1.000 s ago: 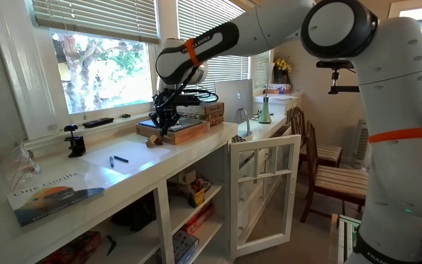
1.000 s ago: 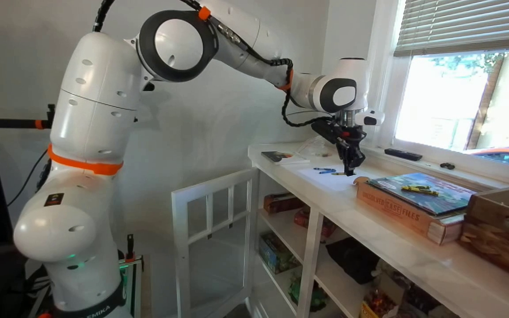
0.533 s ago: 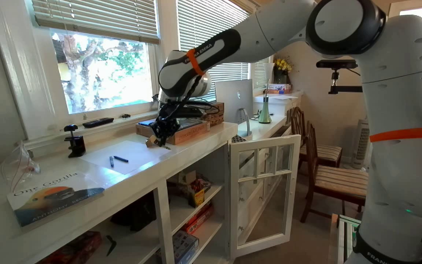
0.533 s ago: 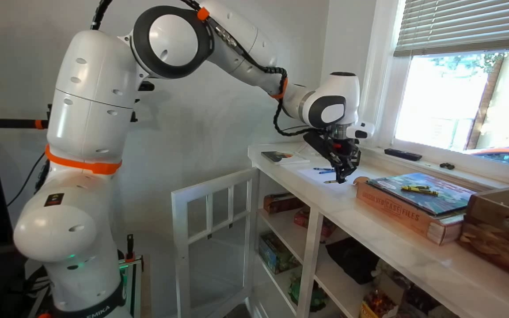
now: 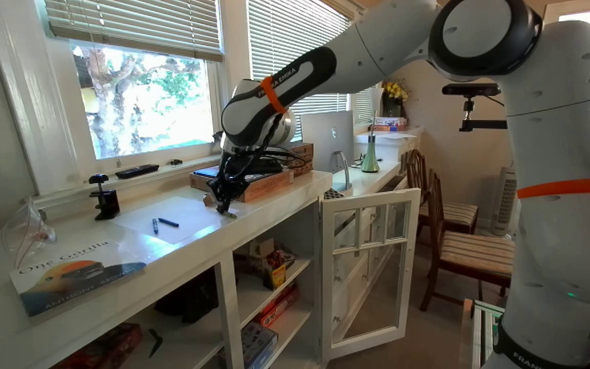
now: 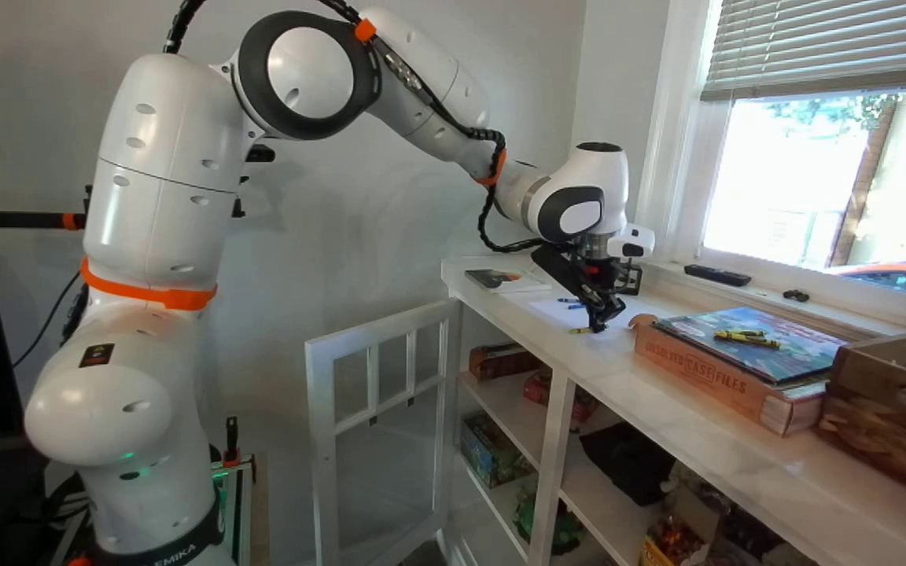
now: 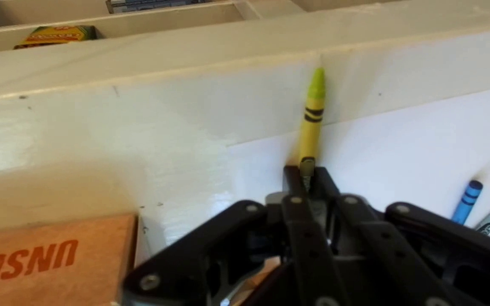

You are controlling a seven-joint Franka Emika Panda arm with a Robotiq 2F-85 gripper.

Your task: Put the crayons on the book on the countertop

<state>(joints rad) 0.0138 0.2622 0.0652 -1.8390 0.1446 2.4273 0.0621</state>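
Lower in both exterior views than half a second ago, the end effector point(image 6: 598, 328) has come down toward the table point(image 6: 807, 453), a yellow crayon point(image 6: 581, 331) travelling with it.

In an exterior view the task looks partly done: the book point(image 6: 767, 362), on a cardboard box point(image 6: 701, 376) at the right of the frame, already bears a few more yellow crayons point(image 6: 736, 336). They overlap, so their number is hard to make out.

In an exterior view two blue crayons point(image 5: 168, 222) lie on a sheet of paper point(image 5: 187, 210), left of centre in the frame, probably left to move as well. The end effector hides much of the book.

In the wrist view the end effector grips the yellow crayon by its blunt end, tip toward the top of the frame; getting it onto the book remains to be done. Whether it touches the table or hangs just above, I cannot tell. One of the blue crayons runs off the right edge, and the book is out of sight.
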